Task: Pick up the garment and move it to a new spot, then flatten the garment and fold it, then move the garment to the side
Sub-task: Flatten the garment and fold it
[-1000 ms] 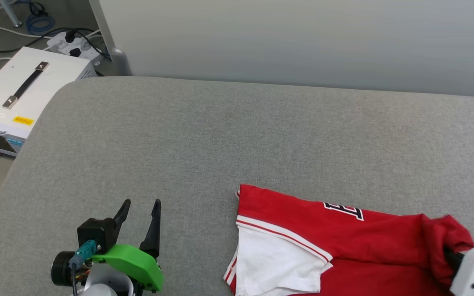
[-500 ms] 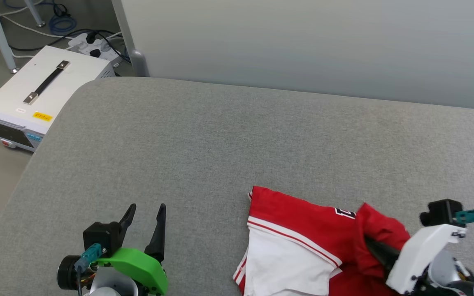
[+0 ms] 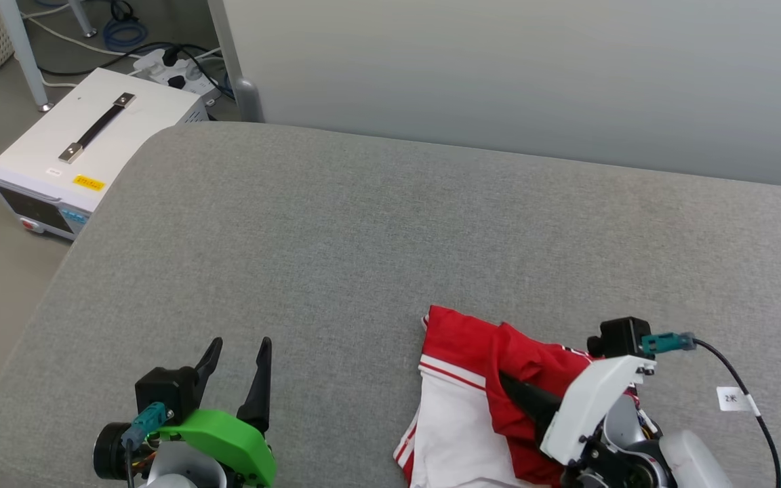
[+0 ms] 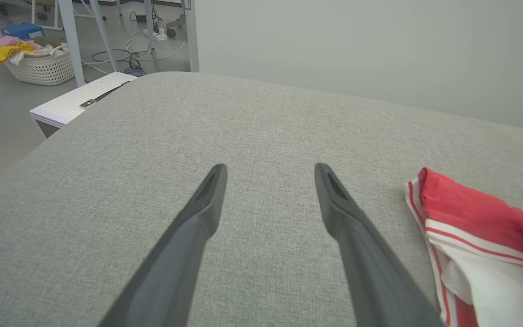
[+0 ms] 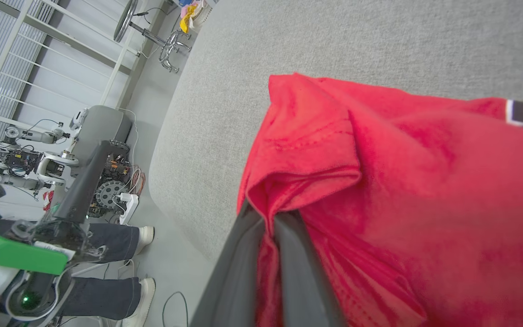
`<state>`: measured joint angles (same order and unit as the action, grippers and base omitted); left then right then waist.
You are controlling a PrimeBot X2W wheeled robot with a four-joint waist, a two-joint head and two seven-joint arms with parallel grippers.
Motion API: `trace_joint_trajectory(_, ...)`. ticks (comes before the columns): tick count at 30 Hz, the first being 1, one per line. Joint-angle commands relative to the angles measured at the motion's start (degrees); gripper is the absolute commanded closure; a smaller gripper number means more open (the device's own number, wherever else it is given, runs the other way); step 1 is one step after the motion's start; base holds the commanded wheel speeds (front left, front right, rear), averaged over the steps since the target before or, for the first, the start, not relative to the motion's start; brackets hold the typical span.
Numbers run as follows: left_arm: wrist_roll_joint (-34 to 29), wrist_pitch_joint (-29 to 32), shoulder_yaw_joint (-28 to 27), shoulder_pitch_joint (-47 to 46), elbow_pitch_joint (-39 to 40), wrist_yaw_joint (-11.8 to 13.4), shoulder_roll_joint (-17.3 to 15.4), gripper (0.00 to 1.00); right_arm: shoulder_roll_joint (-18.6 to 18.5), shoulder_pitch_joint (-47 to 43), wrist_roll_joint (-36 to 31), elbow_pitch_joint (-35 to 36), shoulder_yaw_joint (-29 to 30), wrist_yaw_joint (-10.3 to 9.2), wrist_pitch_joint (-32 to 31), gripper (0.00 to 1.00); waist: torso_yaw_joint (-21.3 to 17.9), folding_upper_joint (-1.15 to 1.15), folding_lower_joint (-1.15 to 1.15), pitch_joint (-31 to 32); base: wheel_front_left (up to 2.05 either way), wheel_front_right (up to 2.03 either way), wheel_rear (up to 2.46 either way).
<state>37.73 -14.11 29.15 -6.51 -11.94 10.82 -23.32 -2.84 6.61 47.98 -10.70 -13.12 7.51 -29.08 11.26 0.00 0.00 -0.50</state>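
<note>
The garment (image 3: 478, 379), a red T-shirt with a white sleeve and striped trim, lies at the near right of the grey padded table (image 3: 390, 230). My right gripper (image 3: 509, 383) is shut on a bunched red fold of it and holds that fold over the white sleeve. In the right wrist view the red cloth (image 5: 379, 181) is pinched between the two dark fingers (image 5: 288, 254). My left gripper (image 3: 236, 352) stands open over bare table at the near left, well clear of the garment (image 4: 479, 236); its fingers (image 4: 207, 200) are spread with nothing between them.
A white box with a black handle (image 3: 85, 149) sits on the floor beyond the table's left corner, with cables and a power strip (image 3: 173, 68) behind it. A pale wall panel (image 3: 533, 74) runs along the table's far edge. A person's legs (image 5: 107, 263) stand beside the table.
My right gripper has carried the red fold leftward across the garment, over the lettering toward the white sleeve. The head camera has shifted; the left gripper has kept its place.
</note>
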Motion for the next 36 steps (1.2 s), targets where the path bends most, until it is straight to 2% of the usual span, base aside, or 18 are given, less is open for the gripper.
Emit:
trace_joint_trajectory(1, 0.2, -0.3, -0.2, 0.0, 0.1, -0.2, -0.1, 0.0, 0.0, 1.8, 0.5, -1.7, -0.7, -0.02, 1.4, 1.0, 0.3, 0.0, 0.0, -0.3, 0.0, 0.0, 0.0)
trace_joint_trajectory(5, 0.2, -0.4, -0.2, -0.2, 0.0, -0.2, -0.1, 0.0, 0.0, 4.8, 0.8, -7.9, -2.1, -0.02, 4.8, 1.0, 0.8, 0.0, 0.0, -0.8, 0.0, 0.0, 0.0)
trace_joint_trajectory(6, 0.2, -0.4, -0.2, -0.2, 0.0, -0.2, -0.1, 0.0, 0.0, 5.6, 0.7, -9.6, -2.7, -0.02, 5.7, 0.96, 0.9, 0.0, 0.0, -0.9, 0.0, 0.0, 0.0)
trace_joint_trajectory(7, 0.3, -0.4, -0.1, -0.2, -0.1, -0.2, 0.0, 0.0, 0.0, 6.2, 0.8, -10.7, -3.3, -0.02, 6.3, 0.41, 0.9, 0.0, 0.0, -1.0, 0.0, 0.0, 0.0)
trace_joint_trajectory(8, 0.3, -0.4, -0.2, -0.2, -0.1, -0.2, 0.0, 0.0, 0.0, 6.7, 1.1, -11.7, -3.9, -0.02, 6.9, 0.0, 1.0, 0.0, 0.0, -1.1, 0.0, 0.0, 0.0)
trace_joint_trajectory(17, 0.5, -0.4, -0.1, 0.0, -0.6, -0.1, -0.2, 0.0, 0.0, 10.1, 8.4, -12.8, -13.0, -0.02, 10.7, 0.0, 0.7, 0.0, 0.0, -0.1, 0.0, 0.0, 0.0)
trace_joint_trajectory(23, 0.5, -0.3, 0.2, 0.1, 0.1, 0.1, -0.1, 0.0, 0.0, 12.3, 8.5, -12.5, -12.9, -0.02, 11.1, 0.0, -0.5, 0.0, 0.0, 0.6, 0.0, 0.0, 0.0)
trace_joint_trajectory(26, 0.4, -0.4, 0.2, 0.1, 0.6, 0.1, -0.1, 0.0, 0.0, 13.8, 4.7, -12.0, -9.6, -0.02, 9.9, 0.0, -1.6, 0.0, 0.0, 0.6, 0.0, 0.0, 0.0)
trace_joint_trajectory(29, 0.2, -0.5, 0.1, -0.1, 1.2, 0.0, 0.1, 0.0, 0.0, 14.9, -2.7, -9.6, -4.9, -0.02, 7.9, 0.0, -2.6, 0.0, 0.0, 0.5, 0.0, 0.0, 0.0)
trace_joint_trajectory(32, 0.0, -0.6, -0.4, -0.4, 2.1, 0.0, 0.5, 0.0, -0.3, 15.2, -11.1, -4.2, 0.1, -0.02, 4.8, 0.0, -3.7, 0.0, 0.0, 0.2, 0.0, 0.0, 0.0)
trace_joint_trajectory(34, -0.3, -0.7, -0.8, -0.7, 2.7, -0.2, 0.9, 0.0, -2.9, 15.0, -18.1, 1.4, 1.3, -0.02, 4.1, 0.0, -4.4, 0.0, 0.0, -0.1, 0.0, 0.0, 0.0)
trace_joint_trajectory(36, -0.6, -0.8, -1.3, -0.9, 3.1, -0.4, 1.3, 0.0, -6.1, 13.9, -22.4, 5.7, 1.7, -0.02, 4.7, 0.0, -4.8, 0.0, 0.0, -0.4, 0.0, 0.0, 0.0)
